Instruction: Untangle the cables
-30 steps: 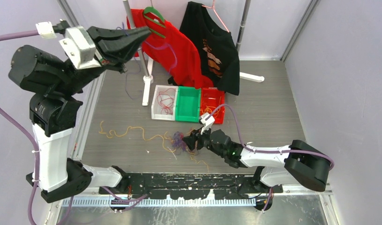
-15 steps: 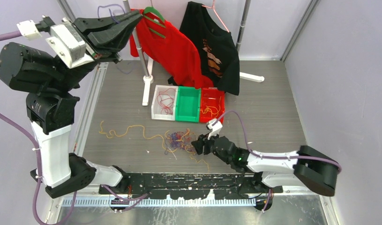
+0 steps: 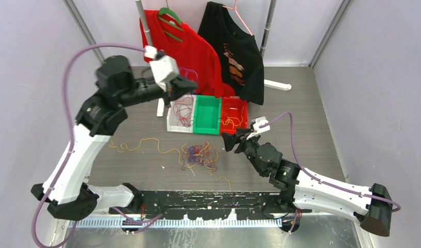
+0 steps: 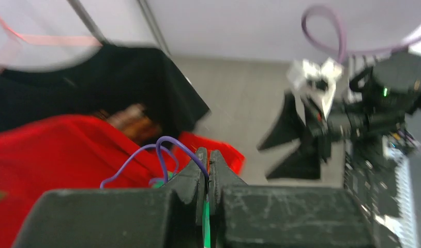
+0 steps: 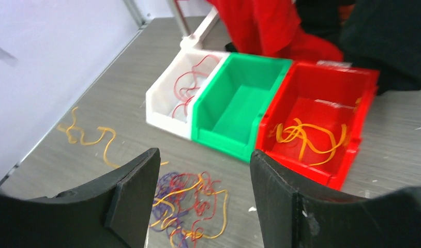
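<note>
The left arm [image 3: 89, 139], reared high over the bench's left edge a second ago, now reaches down and forward. Its left tool [image 3: 190, 82] hangs high above the row of bins, pinched shut on one purple cable [image 4: 162, 147] that loops up from its tips. The right arm [image 3: 322, 188] has drawn back from the knot it was pressing. Its right tool [image 3: 230, 140] now hovers clear to the right, jaws wide and holding nothing. One strand looks freed and on its way to be sorted, probably into the green bin [image 3: 207, 114], which is the only bin still bare.

On the grey bench [image 3: 301, 119], a red shirt [image 3: 193, 51] and a black shirt [image 3: 239, 46] hang from a rack at the back. The red one drapes low behind the bins, close to the left tool, where a trailing cable could snag. The rack's white foot [image 3: 160, 106] stands just beside the white bin [image 3: 169, 113], which holds red strands. The red bin [image 3: 243, 111] holds yellow ones.

The tangle [image 3: 199, 155] of red, yellow and purple cables lies in front of the bins, between the two arms and touched by neither, so much of the work remains. A long yellow strand [image 3: 141, 144] trails away from it to the left.
</note>
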Motion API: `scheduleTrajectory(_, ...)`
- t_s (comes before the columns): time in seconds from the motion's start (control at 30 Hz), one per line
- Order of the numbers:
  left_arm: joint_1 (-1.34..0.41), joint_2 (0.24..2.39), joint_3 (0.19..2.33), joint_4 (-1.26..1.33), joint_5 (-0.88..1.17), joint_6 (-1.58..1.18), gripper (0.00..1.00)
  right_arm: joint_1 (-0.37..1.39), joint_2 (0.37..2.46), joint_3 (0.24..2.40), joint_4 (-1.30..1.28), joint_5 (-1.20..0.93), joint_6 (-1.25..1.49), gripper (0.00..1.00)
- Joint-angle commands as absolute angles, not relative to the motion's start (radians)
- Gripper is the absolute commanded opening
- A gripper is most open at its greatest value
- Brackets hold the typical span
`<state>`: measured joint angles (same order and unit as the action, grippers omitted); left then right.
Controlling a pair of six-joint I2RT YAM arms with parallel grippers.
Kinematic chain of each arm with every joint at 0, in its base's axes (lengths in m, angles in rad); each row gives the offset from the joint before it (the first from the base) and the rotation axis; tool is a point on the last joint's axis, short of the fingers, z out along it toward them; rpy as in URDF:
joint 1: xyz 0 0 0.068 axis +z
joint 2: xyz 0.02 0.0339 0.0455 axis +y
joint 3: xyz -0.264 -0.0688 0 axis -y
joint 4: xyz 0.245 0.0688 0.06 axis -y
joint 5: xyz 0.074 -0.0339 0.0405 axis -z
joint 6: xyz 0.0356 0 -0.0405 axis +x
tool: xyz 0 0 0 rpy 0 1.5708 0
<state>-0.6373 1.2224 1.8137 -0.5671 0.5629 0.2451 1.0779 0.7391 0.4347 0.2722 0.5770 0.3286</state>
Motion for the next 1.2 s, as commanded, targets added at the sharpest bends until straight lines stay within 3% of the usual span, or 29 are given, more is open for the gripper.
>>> scheduleTrajectory(0.0, -0.638, 1.246, 1.704, -0.660, 0.653, 0.209, 0.00, 1.079, 0.750, 0.539, 0.185, 0.747, 0.246, 0.69)
scheduleTrajectory(0.3, -0.638, 1.450, 1.695, -0.747, 0.698, 0.316, 0.00, 1.078, 0.794, 0.559, 0.144, 0.863, 0.250, 0.69)
scheduleTrajectory(1.17, -0.623, 1.807, 1.732, -0.640, 0.318, 0.493, 0.00, 1.069, 0.668, 0.513, 0.058, 0.919, 0.247, 0.65)
